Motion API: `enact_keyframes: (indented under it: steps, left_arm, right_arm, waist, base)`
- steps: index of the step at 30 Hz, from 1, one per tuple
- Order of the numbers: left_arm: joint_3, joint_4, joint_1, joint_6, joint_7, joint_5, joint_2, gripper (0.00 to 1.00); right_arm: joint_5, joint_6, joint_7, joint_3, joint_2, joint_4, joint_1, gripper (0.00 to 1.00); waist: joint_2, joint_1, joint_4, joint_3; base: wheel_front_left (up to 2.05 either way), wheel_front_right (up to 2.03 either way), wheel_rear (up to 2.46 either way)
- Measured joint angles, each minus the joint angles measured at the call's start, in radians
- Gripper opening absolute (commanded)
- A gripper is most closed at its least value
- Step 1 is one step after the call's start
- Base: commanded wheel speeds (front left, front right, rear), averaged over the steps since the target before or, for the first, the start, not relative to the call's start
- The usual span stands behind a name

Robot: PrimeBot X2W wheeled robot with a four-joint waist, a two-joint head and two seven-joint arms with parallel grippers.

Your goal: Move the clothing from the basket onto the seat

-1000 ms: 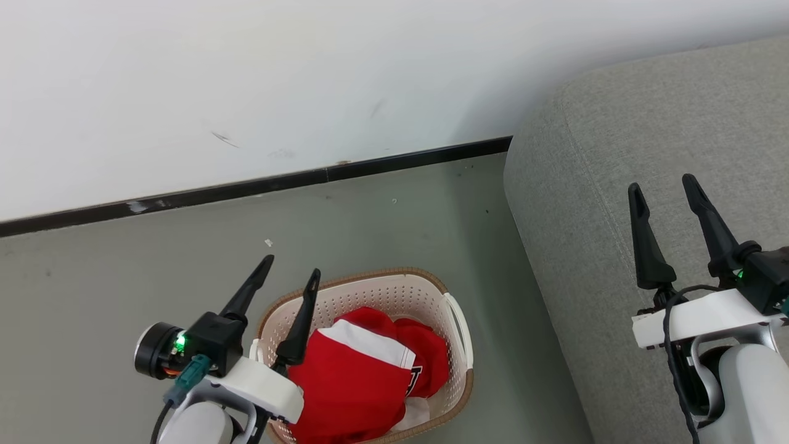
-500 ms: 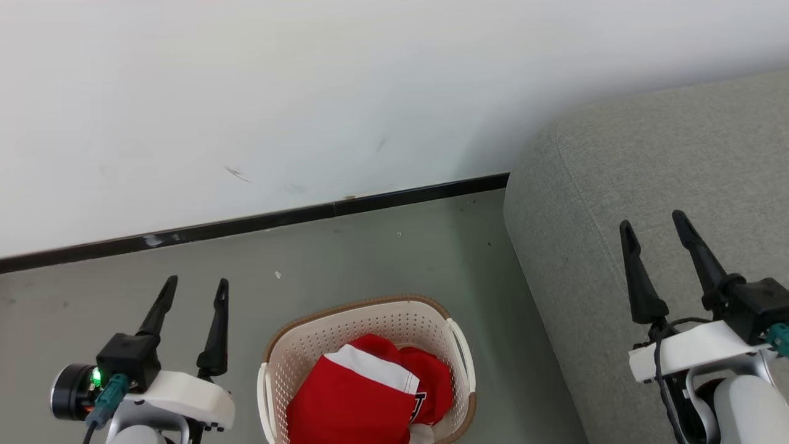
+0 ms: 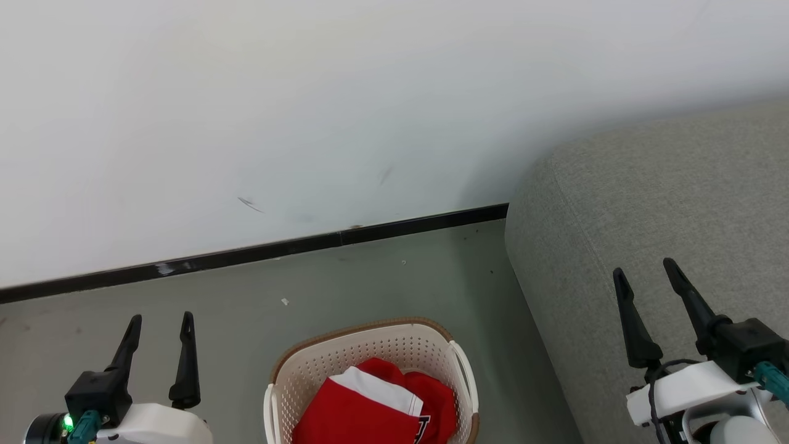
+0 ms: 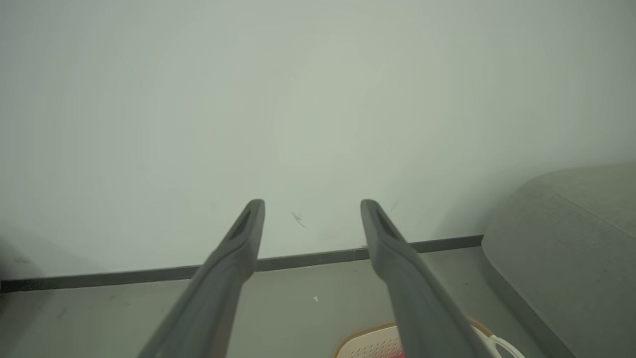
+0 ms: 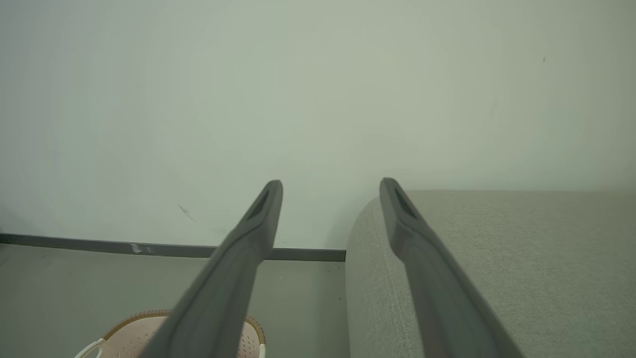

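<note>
A smooth grey-green floor [image 3: 246,345] meets a plain white wall [image 3: 308,92] along a glossy black skirting strip [image 3: 277,251]. At the near edge of the head view, about the middle, stands the laundry basket [image 3: 345,364]. It is rounded cream-white plastic, its sides pierced with rows of small holes, with a brown woven-look rim and a white loop handle on its right side. The clothing [image 3: 370,419] lies inside it: soft red fabric bunched in folds, a broad white band across the top piece, and a bit of black, white-edged lettering at the near right. Right of the basket and apart from it rises the sofa [image 3: 647,203], a big grey block of coarse woven cloth with a rounded corner and a faint seam.

The left tool [image 3: 160,319] hovers above bare floor left of the basket. Its two long, dark, tapering fingers are spread wide, holding and touching nothing. The right tool [image 3: 643,269] hangs over the sofa, its fingers equally wide apart and empty.
</note>
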Motion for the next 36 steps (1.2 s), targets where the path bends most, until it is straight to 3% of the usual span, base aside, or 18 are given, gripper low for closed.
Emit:
enact_keyframes:
  steps: [16,36]
  left_arm:
    - [0.016,-0.019,0.086,0.020,0.002,-0.019,0.018,1.00]
    - [0.025,-0.063,0.096,0.020,0.029,-0.029,0.029,1.00]
  right_arm:
    - [0.042,0.000,0.000,0.021,0.002,0.018,0.050,1.00]
    - [0.041,0.000,0.000,0.040,0.002,-0.009,0.068,1.00]
  waist:
    - [0.0000,0.0000,0.016,-0.042]
    - [0.0000,0.0000,0.025,-0.020]
  base:
    - [0.00,0.00,0.00]
    - [0.00,0.00,0.00]
